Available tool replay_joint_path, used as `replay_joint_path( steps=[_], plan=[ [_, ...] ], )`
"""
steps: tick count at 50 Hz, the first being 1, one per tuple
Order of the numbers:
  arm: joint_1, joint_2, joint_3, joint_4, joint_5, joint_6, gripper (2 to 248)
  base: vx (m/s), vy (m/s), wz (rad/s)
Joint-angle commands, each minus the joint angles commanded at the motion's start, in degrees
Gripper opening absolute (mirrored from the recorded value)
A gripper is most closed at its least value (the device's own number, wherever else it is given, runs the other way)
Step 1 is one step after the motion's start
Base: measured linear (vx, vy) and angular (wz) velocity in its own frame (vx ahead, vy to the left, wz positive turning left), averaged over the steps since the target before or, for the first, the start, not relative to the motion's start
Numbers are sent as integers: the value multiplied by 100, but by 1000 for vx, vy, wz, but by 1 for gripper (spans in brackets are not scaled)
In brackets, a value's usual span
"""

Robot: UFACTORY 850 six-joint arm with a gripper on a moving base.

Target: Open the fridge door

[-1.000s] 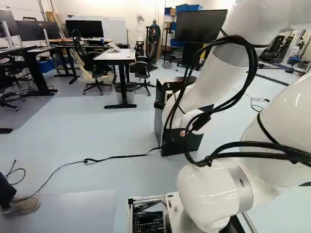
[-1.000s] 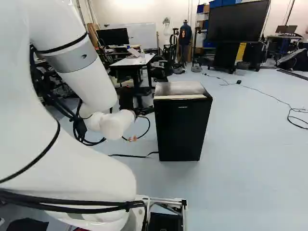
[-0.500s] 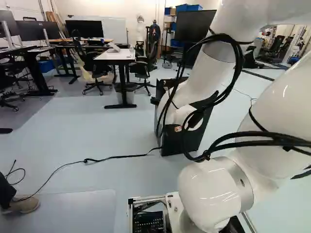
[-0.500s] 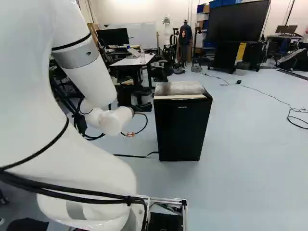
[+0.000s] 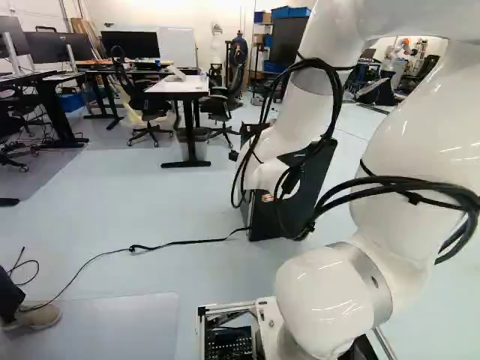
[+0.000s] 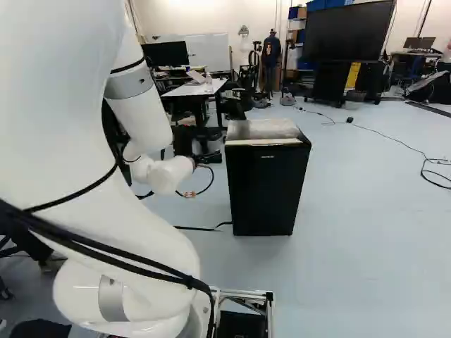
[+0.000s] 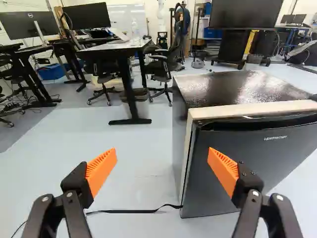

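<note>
Arm (image 5: 409,150) has swung toward 9 o'clock in the left base view since the earlier frame; fridge (image 6: 268,186) unmoved, on the floor to the right of the fingers (image 7: 101,170) in the right base view. Door (image 7: 277,153) looks shut. Fingers wide apart, nothing between them; one stands in front of the door in the wrist view, contact can't be told.

Next, probably: line one finger up with the pale edge strip (image 7: 187,148), ease its tip behind the door's edge, then draw back in an arc around the hinge. Too square a push would likely shove or tip the fridge; too shallow a hook would slip off.

Pose: elbow high, forearm dropping toward 5 o'clock in the right base view, wrist joint (image 6: 169,174) bent low beside the fridge.
</note>
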Motion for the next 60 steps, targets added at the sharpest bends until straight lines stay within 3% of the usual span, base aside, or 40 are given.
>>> replay_joint_path(
  steps=[60],
  plan=[
    [182, -1820, -1108, 1394, 627, 0, 247, 0, 0, 0]
  ],
)
